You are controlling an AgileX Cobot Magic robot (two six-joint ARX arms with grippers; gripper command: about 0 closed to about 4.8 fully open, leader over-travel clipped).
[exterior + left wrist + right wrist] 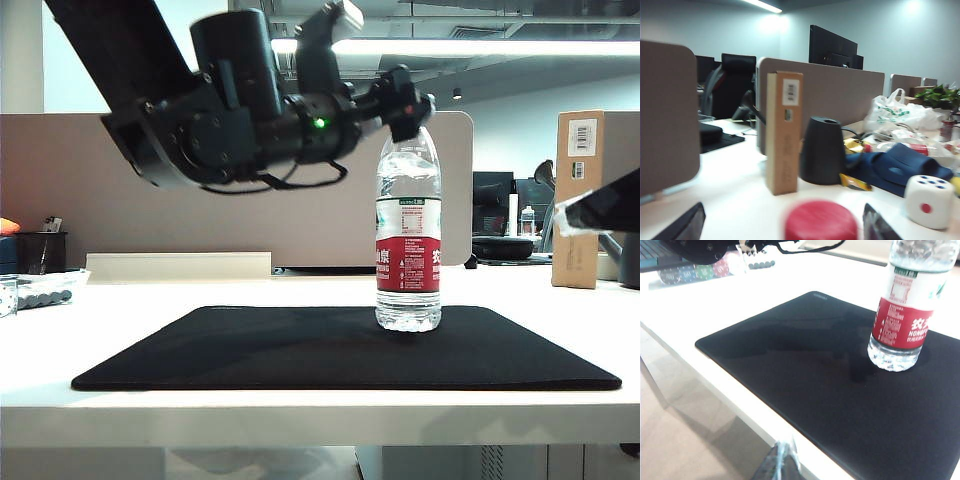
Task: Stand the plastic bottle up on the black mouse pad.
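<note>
Water bottle [408, 240] upright on black mouse pad [250, 350], left gripper [780, 220] spread wide around red cap [821, 220], gripping nothing, right gripper shut, off the pad.

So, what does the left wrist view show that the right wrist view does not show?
Only the left wrist view: the bottle's red cap between the open left gripper's fingertips, a tall cardboard box, a dark cone-shaped object and a white die.

Only the right wrist view: the black mouse pad and the bottle's red label and base, upright on the pad.

Both: the plastic bottle and the white table.
</note>
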